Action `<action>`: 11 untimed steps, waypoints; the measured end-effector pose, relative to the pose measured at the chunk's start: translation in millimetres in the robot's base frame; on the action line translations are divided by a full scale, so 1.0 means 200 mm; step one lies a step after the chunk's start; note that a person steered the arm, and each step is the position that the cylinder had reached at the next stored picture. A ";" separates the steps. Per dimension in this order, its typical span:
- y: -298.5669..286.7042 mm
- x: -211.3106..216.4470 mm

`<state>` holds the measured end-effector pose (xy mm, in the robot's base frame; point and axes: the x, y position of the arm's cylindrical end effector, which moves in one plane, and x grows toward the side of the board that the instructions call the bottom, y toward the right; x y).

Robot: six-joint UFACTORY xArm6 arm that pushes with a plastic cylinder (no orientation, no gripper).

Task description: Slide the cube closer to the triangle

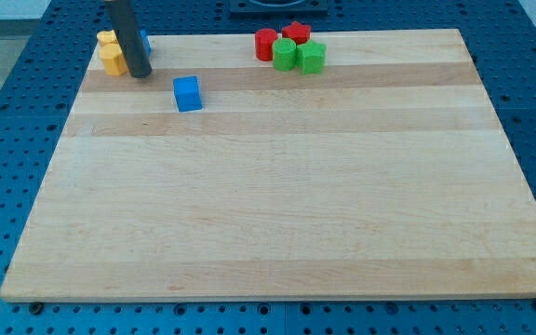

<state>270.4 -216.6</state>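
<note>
So the arm has no jaws, just a rod. Its tip [140, 74] is sitting far left on the surface [277, 214], right of the yellow blocks [111, 56], hiding a blue block [144, 41], probably the triangle. The blue cube [187, 94] is waiting nearby, to the tip's right.

pale matt wooden board [277, 195]; blue cube [187, 94] smooth, plastic-looking; rod [128, 37] dark, matt.

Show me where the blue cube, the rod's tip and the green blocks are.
blue cube [187, 94], camera view, its top face.
my tip [139, 73], camera view, rod's very end.
green blocks [311, 57], camera view, the right one's top.
</note>
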 end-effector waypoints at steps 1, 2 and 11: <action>-0.03 -0.02; -0.04 0.17; 0.33 -0.04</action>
